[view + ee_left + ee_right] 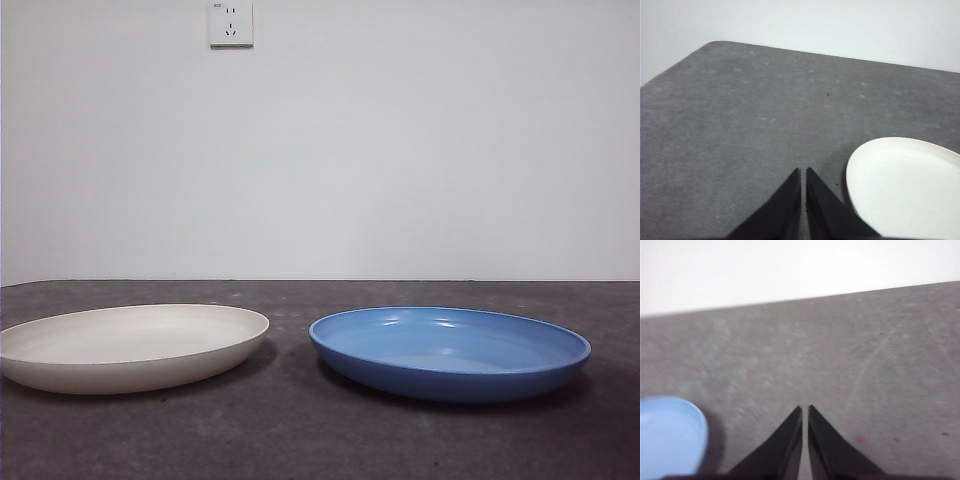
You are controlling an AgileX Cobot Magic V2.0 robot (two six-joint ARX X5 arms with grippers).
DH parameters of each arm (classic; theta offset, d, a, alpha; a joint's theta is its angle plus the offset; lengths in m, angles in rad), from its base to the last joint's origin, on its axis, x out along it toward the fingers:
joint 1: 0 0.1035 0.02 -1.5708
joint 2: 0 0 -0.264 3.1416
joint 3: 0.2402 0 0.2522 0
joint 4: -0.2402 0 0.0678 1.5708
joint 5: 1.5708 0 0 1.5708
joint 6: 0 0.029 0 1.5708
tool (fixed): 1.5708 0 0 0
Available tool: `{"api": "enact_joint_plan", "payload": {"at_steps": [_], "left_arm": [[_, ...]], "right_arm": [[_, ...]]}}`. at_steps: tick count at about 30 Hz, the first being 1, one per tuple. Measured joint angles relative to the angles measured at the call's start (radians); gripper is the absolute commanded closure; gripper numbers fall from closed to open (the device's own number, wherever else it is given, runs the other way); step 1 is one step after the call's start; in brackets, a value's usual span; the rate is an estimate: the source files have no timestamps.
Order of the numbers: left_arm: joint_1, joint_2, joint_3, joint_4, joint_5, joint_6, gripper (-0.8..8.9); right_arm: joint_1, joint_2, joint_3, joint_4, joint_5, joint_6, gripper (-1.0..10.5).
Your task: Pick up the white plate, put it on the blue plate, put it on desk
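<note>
The white plate [130, 345] lies on the desk [320, 440] at the left in the front view. The blue plate [450, 350] lies beside it at the right, a small gap between them. Neither gripper shows in the front view. My left gripper [803, 171] is shut and empty above bare desk, with the white plate [905, 190] just beside it. My right gripper [805, 409] is shut and empty above bare desk, with an edge of the blue plate [667, 437] off to one side.
A white wall with a socket [231, 23] stands behind the desk. The desk's far edge [840, 55] and a rounded corner [715, 44] show in the left wrist view.
</note>
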Motion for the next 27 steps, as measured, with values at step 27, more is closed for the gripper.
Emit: {"api": "enact_joint_plan", "payload": {"at_steps": [27], "left_arm": [[-0.15,0.613,0.826,-0.267,0.196,-0.18,7.96]], "right_arm": [[0.074,0.492,0.703,-0.324,-0.377,0.336,9.4]]}}
